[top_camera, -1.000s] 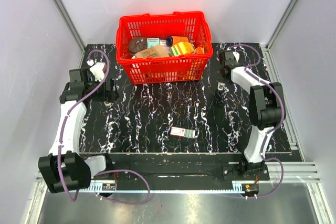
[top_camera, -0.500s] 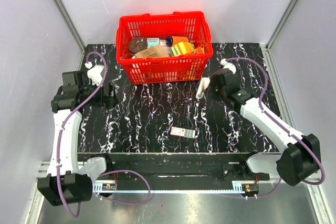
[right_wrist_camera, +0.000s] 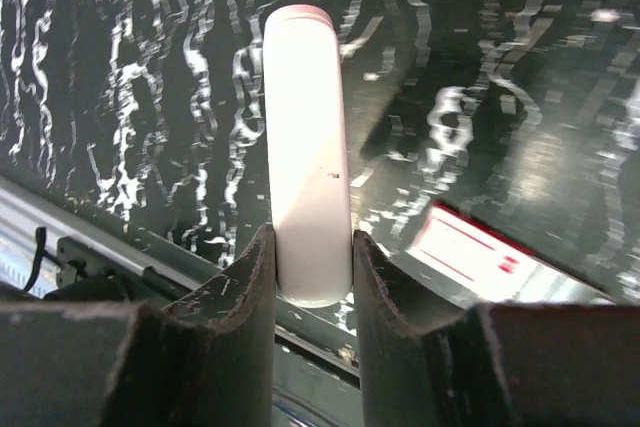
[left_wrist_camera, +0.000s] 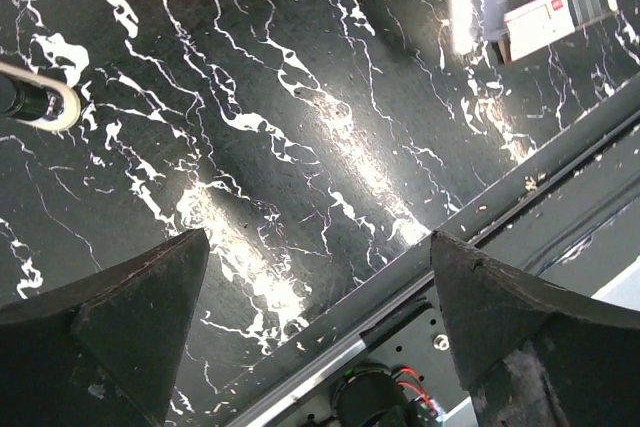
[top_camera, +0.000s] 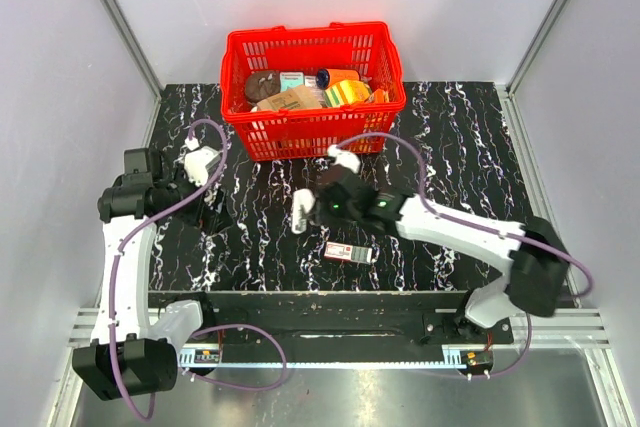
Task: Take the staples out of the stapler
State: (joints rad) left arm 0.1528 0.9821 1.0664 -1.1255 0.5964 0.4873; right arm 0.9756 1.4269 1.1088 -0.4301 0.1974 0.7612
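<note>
While the right gripper point(right_wrist_camera: 311, 247) is reaching across to the middle of the black, white-veined marble tabletop point(top_camera: 460, 137), its jaws are clenching one end of the small slim pale grey-white stapler point(right_wrist_camera: 305, 127). The stapler is projecting beyond the jaws, just left of centre; contact with the tabletop cannot be determined. A small red, black and white box point(top_camera: 348, 252) is lying near the stapler, to its right and nearer, apart from it. The left gripper point(left_wrist_camera: 315, 247) is hovering over the left side, jaws released wide, holding nothing. A red plastic mesh basket point(top_camera: 310, 137) is standing at the far centre.
</note>
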